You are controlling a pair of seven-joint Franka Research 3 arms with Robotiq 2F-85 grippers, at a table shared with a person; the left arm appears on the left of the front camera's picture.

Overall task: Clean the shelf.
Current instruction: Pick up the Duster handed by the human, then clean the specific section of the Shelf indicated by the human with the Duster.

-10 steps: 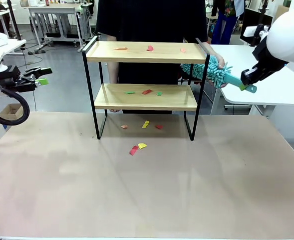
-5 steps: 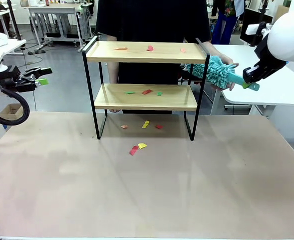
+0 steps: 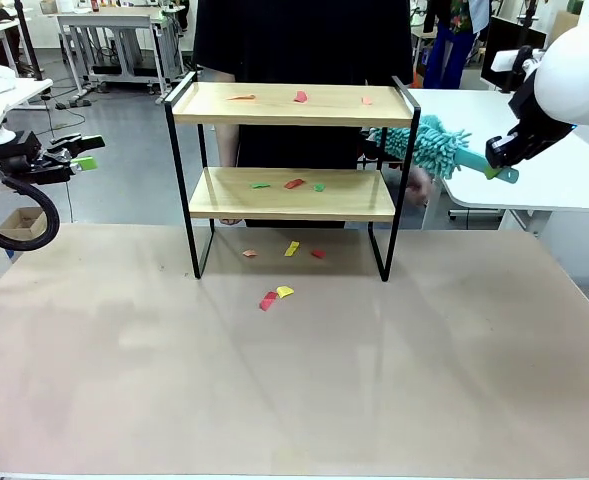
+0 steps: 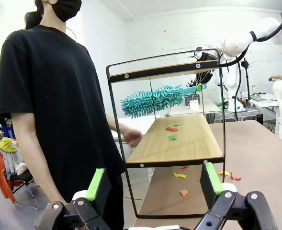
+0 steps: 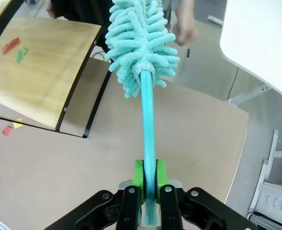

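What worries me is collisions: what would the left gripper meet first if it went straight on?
Probably the shelf: the open left gripper faces its near end frame, about level with the lower board. Depth is unclear.

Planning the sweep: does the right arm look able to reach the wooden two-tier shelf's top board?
Probably yes: the right pincer holds a fluffy teal duster beside the shelf; only its black end rail intervenes.

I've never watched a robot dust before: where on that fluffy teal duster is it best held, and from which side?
By the bare end of its slim handle, coming from behind, opposite the fluffy head. The handle looks thin and stiff enough to pinch; the soft head must be free to sweep the shelf. The right gripper grips it so.
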